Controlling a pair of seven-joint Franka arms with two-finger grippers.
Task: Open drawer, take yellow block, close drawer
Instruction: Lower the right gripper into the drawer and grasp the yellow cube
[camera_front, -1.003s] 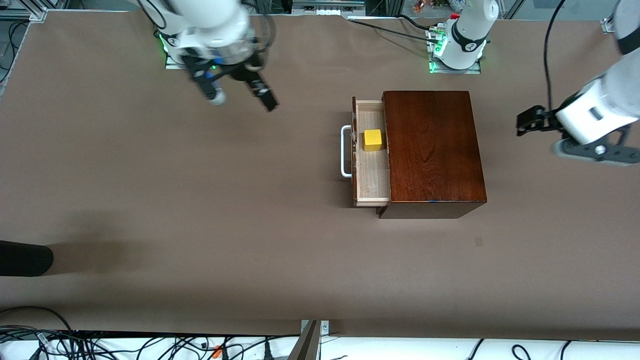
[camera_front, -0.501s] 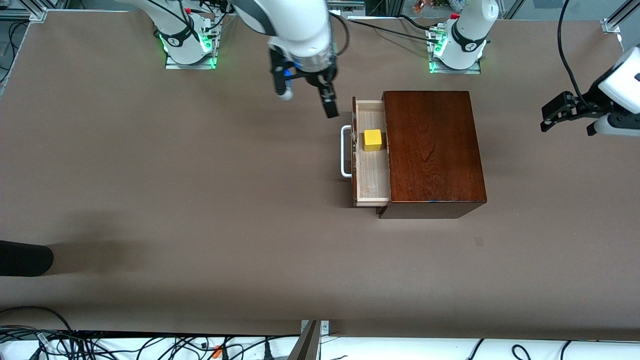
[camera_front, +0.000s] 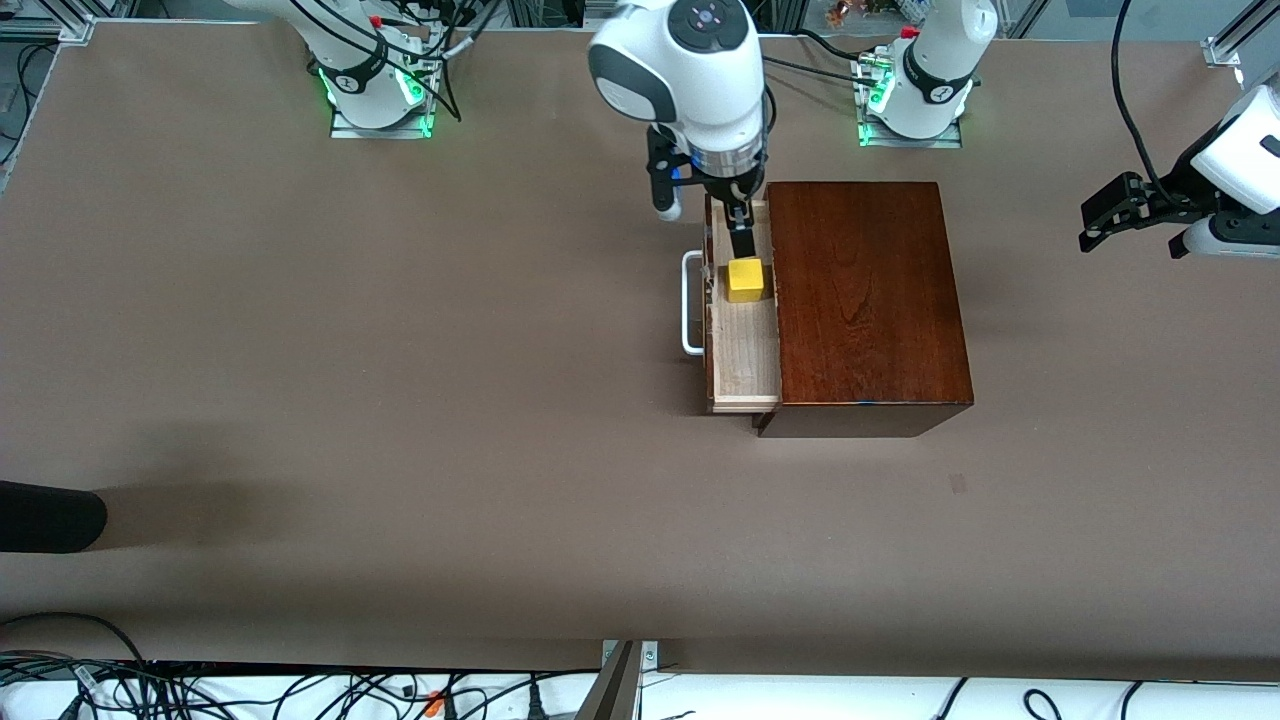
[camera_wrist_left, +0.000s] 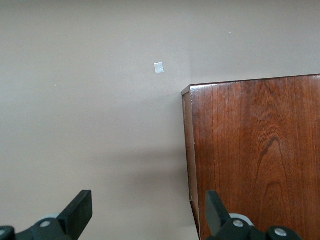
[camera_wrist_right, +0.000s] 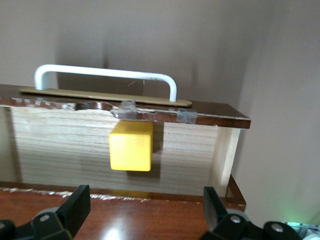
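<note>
1. Right arm reaches from its base out over the drawer (camera_front: 742, 330), wrist pointing straight down. Right pincer (camera_front: 705, 215) hangs over the base-side end of the open tray, just above the yellow block (camera_front: 745, 279).
2. Right pincer is spread wide and holds nothing. In the right wrist view both fingers (camera_wrist_right: 75, 207) flank the block with clear gaps, no contact.
3. Left arm waits at its own end of the desk (camera_front: 400, 400), forearm level, well apart from the wooden box (camera_front: 865, 300). Left pincer (camera_front: 1125, 215) is up in the air over bare desk beside the box.
4. Left pincer is also spread, empty. The left wrist view shows its fingers (camera_wrist_left: 77, 212) apart, with a box corner and bare desk under them.
5. Drawer is pulled out toward the right arm's end. Its white bar handle (camera_front: 690, 303) faces that way.
6. Yellow block sits on the tray floor, in the half farther from the front camera, close to the drawer front.
7. Count: 1 box, 1 drawer, 1 handle, 1 yellow block, 2 arms.
8. One small pale square mark (camera_wrist_left: 158, 68) on the desk near the box corner.
</note>
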